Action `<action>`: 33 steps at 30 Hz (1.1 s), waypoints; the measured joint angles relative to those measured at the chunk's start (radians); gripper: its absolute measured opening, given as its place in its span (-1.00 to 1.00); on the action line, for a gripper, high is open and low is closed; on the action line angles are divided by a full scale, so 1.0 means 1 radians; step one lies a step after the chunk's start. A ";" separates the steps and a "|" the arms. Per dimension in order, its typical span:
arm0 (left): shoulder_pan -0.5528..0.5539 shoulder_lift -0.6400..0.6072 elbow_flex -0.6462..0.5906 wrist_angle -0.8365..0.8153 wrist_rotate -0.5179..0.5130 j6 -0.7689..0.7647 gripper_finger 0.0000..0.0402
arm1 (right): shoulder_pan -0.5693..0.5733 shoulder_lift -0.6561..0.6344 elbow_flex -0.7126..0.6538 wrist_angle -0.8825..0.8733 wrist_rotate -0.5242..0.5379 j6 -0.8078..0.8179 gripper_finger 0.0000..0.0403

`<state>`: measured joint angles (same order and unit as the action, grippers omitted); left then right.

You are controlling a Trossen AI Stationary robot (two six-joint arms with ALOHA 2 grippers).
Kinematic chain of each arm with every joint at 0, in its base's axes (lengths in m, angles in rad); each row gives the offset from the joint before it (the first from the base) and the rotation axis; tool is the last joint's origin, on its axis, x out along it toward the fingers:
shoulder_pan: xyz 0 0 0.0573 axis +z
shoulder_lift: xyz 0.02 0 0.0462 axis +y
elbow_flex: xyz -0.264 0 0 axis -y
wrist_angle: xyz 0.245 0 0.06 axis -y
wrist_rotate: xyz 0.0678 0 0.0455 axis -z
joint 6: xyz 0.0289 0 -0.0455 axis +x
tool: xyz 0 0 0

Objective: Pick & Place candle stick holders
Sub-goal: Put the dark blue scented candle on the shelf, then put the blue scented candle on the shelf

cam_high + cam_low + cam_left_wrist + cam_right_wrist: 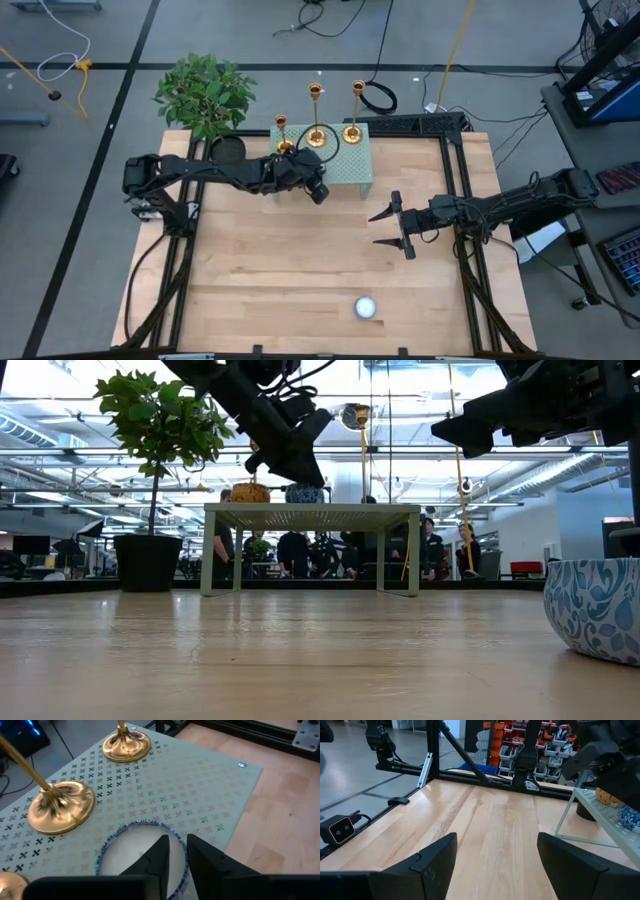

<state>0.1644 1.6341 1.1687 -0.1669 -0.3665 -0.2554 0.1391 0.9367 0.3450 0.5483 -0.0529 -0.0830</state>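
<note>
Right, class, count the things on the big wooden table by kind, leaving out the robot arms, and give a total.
Gold candlesticks: 3
Blue-patterned cups: 2, one on the small green table
Orange-patterned cup: 1
Potted plant: 1
Small green table: 1
Total: 8
</note>
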 joint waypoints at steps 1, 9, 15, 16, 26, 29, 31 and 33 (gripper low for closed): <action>0.003 0.000 0.000 0.000 0.000 0.001 -0.62 | 0.000 0.000 0.000 0.000 0.000 0.000 0.33; 0.015 0.000 0.000 0.038 -0.001 0.045 -0.58 | 0.000 0.000 0.000 0.000 0.000 0.003 0.33; -0.007 0.000 0.000 0.106 -0.001 0.095 -0.57 | 0.000 0.000 0.000 -0.018 -0.048 0.061 0.33; -0.013 0.000 0.000 0.120 0.000 0.098 -0.57 | 0.000 0.000 0.000 -0.023 -0.085 0.073 0.33; -0.120 -0.106 0.000 0.147 0.001 0.197 -0.57 | 0.203 0.097 0.002 -0.002 -0.074 0.136 0.24; -0.158 -0.172 0.001 0.120 0.001 0.200 -0.57 | 0.298 0.174 0.004 0.065 -0.017 0.123 0.18; -0.182 -0.213 0.001 0.075 0.001 0.201 -0.57 | 0.359 0.230 0.020 0.130 0.026 0.105 0.16; -0.204 -0.239 0.001 0.040 0.001 0.201 -0.57 | 0.406 0.294 0.058 0.153 0.060 0.097 0.14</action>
<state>-0.0395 1.3954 1.1698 -0.1269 -0.3653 -0.0544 0.5455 1.2310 0.4027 0.7017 0.0076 0.0141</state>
